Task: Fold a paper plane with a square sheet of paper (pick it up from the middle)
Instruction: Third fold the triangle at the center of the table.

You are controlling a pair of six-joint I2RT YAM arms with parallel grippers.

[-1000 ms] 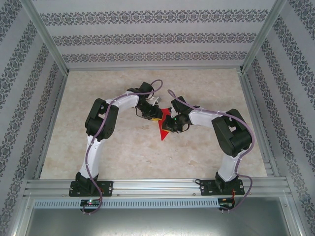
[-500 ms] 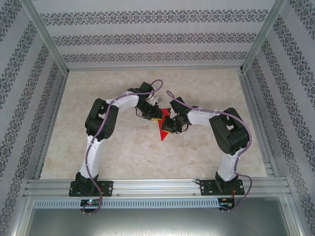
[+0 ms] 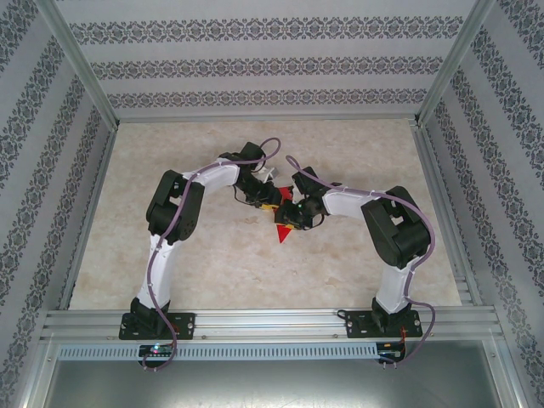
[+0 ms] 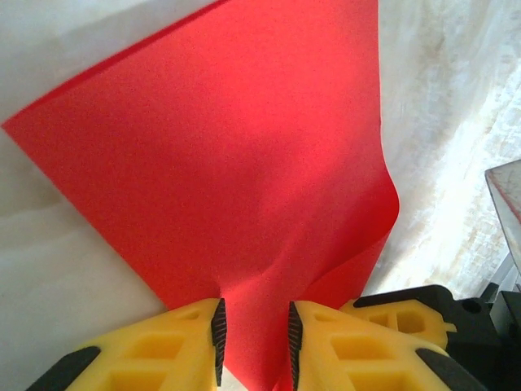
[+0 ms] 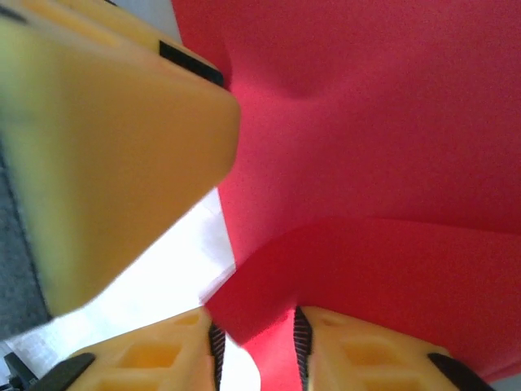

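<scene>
Tabletop pale marble-look, walls patterned; L hand, R hand narrow-open round red paper.

From above, the square sheet of paper lies largely hidden under the left gripper and right gripper, their jaws too small to read. The left wrist view cuts off the sheet's far end; in the right wrist view a blurred yellow finger covers its left side.
</scene>
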